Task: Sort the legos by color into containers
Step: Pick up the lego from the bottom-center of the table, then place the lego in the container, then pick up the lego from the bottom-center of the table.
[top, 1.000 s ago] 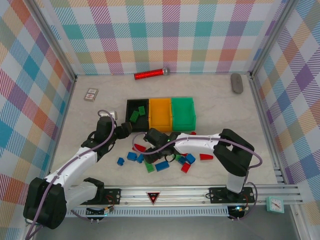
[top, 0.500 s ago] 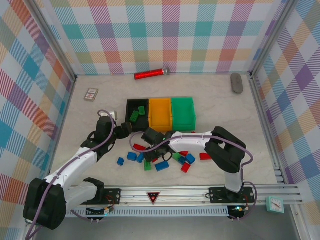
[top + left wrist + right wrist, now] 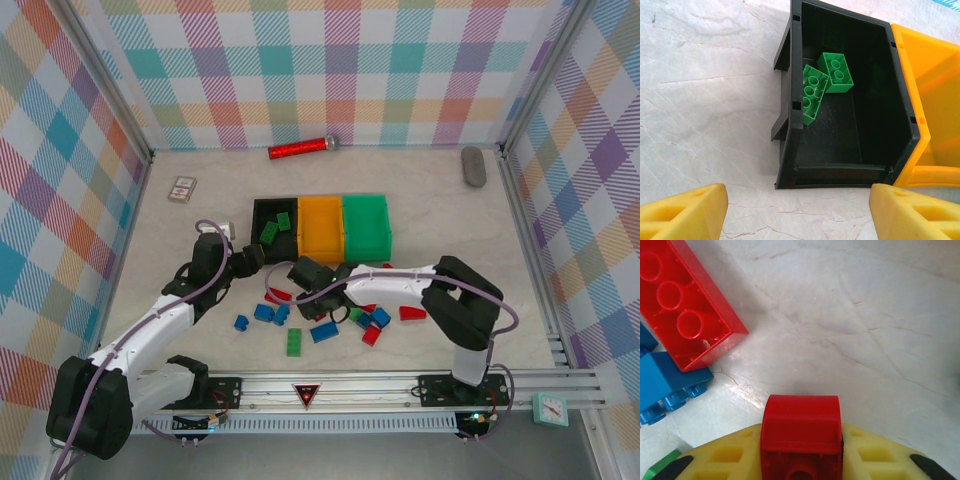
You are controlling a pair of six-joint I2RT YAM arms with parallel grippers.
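Right end effector (image 3: 800, 465) grips red lego (image 3: 801, 426) | upturned red brick (image 3: 687, 315) nearby

Three open-topped bins stand joined in a row: a black bin (image 3: 262, 208), an orange-yellow bin (image 3: 321, 232) and a green bin (image 3: 366, 226). In the black bin we see two green bricks (image 3: 812, 94), touching, one leaning on the wall with its hollow underside showing. Loose red, blue and green bricks (image 3: 324, 332) lie scattered just before the row; one green brick (image 3: 294, 343) lies apart on the near side. We note a red brick (image 3: 801, 425) clamped in the right gripper (image 3: 801, 455).
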